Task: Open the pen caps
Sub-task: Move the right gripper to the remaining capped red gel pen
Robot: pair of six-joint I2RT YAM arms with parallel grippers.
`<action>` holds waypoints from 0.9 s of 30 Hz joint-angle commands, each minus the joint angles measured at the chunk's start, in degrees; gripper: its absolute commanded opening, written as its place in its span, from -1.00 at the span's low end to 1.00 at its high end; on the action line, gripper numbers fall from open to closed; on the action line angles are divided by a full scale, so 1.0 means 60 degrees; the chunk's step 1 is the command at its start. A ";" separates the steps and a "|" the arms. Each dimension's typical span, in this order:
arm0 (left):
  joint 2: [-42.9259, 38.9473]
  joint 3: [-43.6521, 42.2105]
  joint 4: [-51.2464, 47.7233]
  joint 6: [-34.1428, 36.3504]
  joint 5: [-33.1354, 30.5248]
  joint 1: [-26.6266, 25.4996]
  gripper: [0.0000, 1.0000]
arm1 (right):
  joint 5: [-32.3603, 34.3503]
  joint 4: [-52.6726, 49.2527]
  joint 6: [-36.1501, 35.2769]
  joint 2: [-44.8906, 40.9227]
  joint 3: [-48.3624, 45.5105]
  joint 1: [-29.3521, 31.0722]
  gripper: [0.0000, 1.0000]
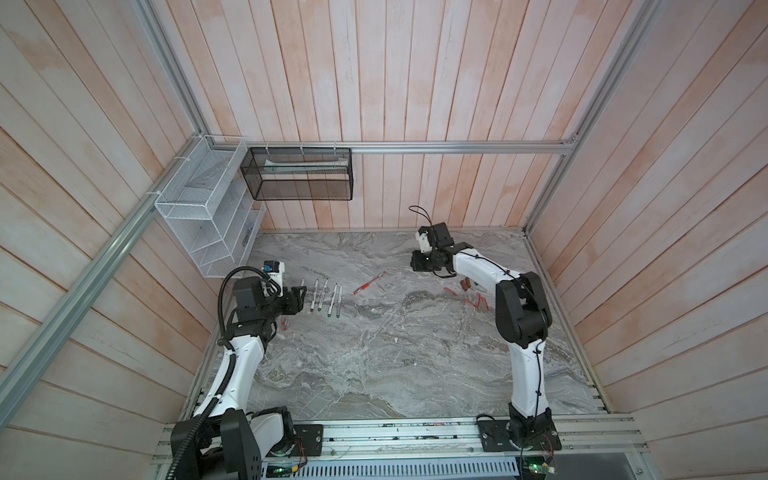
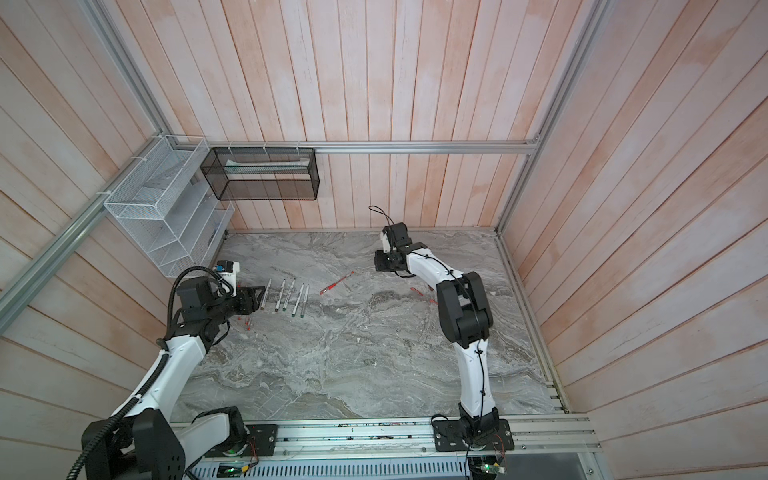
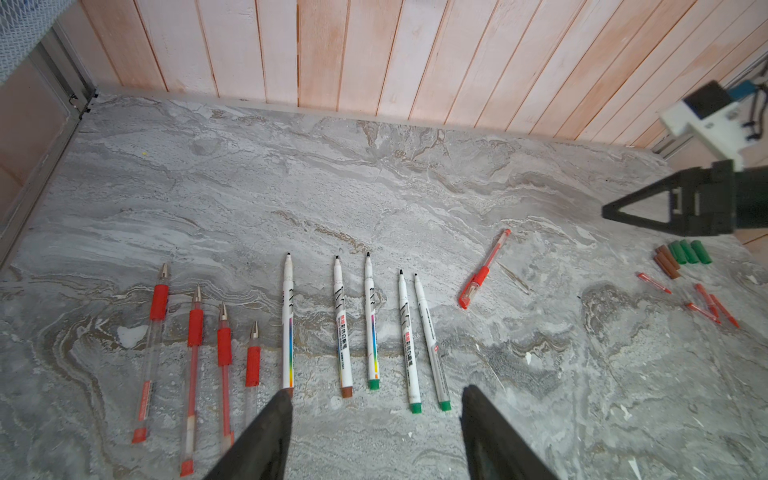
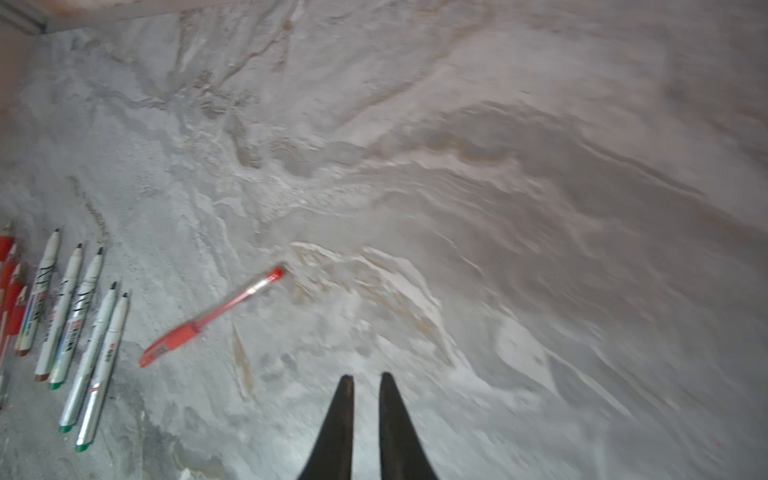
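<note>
Five uncapped markers lie near one capped pen

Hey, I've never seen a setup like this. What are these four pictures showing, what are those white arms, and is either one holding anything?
These are two robot arms fixed at the edge of a marble table. Two pictures look down on the whole scene from above; the others come from a camera on each arm's wrist, looking past its fingers. On the table lie five white markers and four red pens, all uncapped, in a row. One more red pen lies alone and seems still capped. The removed caps sit near the right arm: brown and green caps, and thin red caps. The left gripper is open, the right gripper is shut; neither holds anything.
</note>
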 commanded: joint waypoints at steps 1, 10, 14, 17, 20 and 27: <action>-0.0169 0.0021 0.0020 0.0020 0.0095 0.0059 0.32 | -0.0869 -0.0184 0.0589 0.1364 0.1981 0.0337 -0.92; -0.0172 -0.0018 0.0100 0.0056 -0.0014 0.0059 0.32 | -0.1564 -0.1352 0.1519 0.5049 0.7376 0.0790 -1.00; -0.0142 -0.0047 0.0129 0.0069 0.0085 0.0059 0.33 | -0.1705 -0.1125 0.1726 0.5134 0.6892 0.0880 -1.00; -0.0092 -0.0050 0.0187 0.0018 0.0031 0.0051 0.32 | -0.1682 -0.1114 0.1506 0.4913 0.6268 0.1044 -1.00; -0.0078 -0.0093 0.0278 0.0001 0.0231 0.0044 0.32 | -0.1617 -0.1445 0.1286 0.4865 0.6008 0.1148 -1.00; -0.0064 -0.0026 0.0227 -0.0115 0.0289 0.0032 0.32 | -0.1513 -0.1931 0.0512 0.4044 0.4232 0.1266 -1.00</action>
